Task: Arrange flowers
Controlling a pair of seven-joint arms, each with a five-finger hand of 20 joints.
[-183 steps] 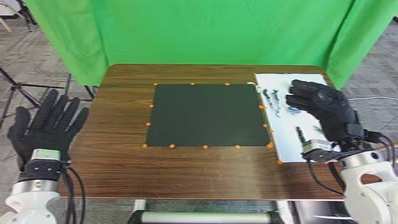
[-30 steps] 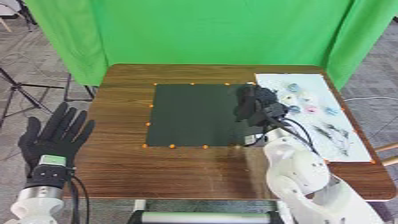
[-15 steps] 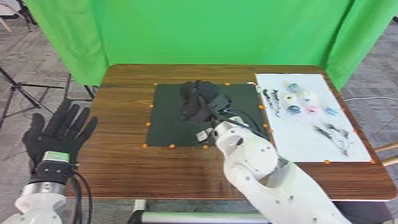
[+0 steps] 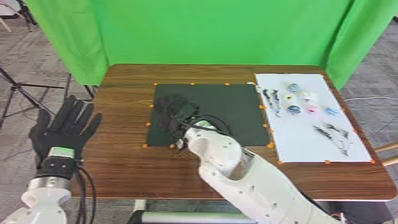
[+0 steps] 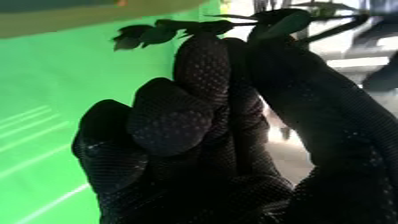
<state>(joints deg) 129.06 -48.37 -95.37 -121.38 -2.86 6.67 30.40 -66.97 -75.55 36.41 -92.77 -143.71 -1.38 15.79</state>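
One pink flower [image 4: 312, 109]; two cream flowers [image 4: 289, 98]; three blue flowers [image 4: 294, 109]; leafy sprigs [image 4: 275, 101], count unclear; one black mat [image 4: 235, 115]; one white sheet [image 4: 298, 147].

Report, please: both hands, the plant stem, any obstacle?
Left hand open, at table's left edge. Right hand pinching leafy sprig, over black mat. No obstacle seen.

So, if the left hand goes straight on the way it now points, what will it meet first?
The left hand would probably meet the green curtain first, though depth is unclear.
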